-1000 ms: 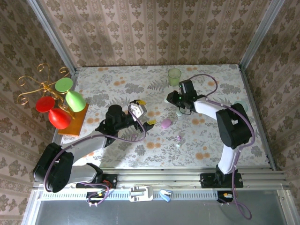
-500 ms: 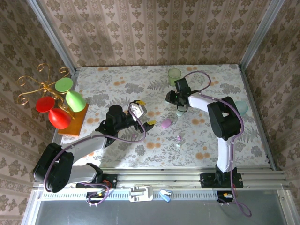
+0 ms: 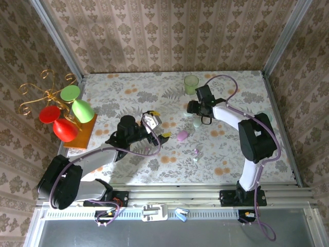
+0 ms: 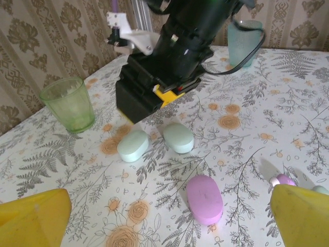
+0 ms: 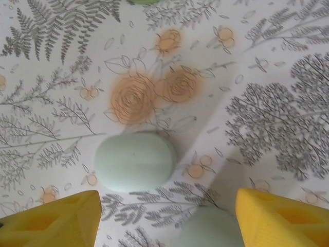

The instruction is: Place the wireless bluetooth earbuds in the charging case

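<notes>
Right wrist view: hung with right gripper [image 5: 167, 218] spread open and empty, mint case [image 5: 211, 229] between its fingertips, second mint case [image 5: 134, 162] just ahead, and in the left wrist view earbuds [image 4: 281, 180] beside the wide-open left gripper [image 4: 169, 208]; seemingly still positioning cases, lid-opening needed next.

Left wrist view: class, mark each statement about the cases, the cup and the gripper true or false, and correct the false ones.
1. Two mint charging cases lie side by side on the tablecloth. True.
2. The pink charging case is open. False: it lies shut.
3. The left gripper is shut. False: its jaws stand wide open.
4. The green cup stands upright. True.
5. A small pink-purple earbud lies loose on the tablecloth. True.
</notes>
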You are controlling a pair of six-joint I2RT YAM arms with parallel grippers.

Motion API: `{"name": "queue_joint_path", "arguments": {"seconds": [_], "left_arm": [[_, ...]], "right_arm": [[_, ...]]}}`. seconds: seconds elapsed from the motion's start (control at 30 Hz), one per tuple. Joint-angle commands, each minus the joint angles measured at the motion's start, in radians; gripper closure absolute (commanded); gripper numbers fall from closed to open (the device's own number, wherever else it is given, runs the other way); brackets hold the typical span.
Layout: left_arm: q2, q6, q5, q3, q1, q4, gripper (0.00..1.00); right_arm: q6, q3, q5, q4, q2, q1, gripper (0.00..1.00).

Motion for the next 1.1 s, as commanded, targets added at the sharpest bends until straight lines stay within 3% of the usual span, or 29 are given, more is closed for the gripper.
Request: {"name": "queue_joint_path", "arguments": {"seconds": [0.0, 0.23, 0.4, 0.57, 0.87, 1.07], "left_arm": [[0.041, 0.021, -0.019, 0.02, -0.023, 0.025, 0.0], [0.24, 0.059, -0.165, 0.057, -0.146, 0.077, 0.03], [0.434, -0.029, -0.2, 0.133, -0.188, 0.158, 0.13], [0.532, -0.116, -0.125, 0.202, -0.198, 0.154, 0.16], [0.562, -0.142, -0.011, 0.236, -0.241, 0.065, 0.15], [0.52, -0.273, 0.13, 0.202, -0.242, 0.171, 0.13]], "right_arm": [[-0.001, -0.091, 0.032, -0.032, -0.073, -0.004, 0.3], [0.009, -0.258, 0.066, 0.004, -0.243, -0.016, 0.3], [0.031, -0.353, 0.061, -0.001, -0.347, -0.02, 0.3], [0.05, -0.419, 0.062, -0.008, -0.419, -0.02, 0.3], [0.058, -0.448, 0.068, -0.016, -0.474, -0.021, 0.3], [0.056, -0.465, 0.078, -0.026, -0.529, -0.021, 0.31]]}}
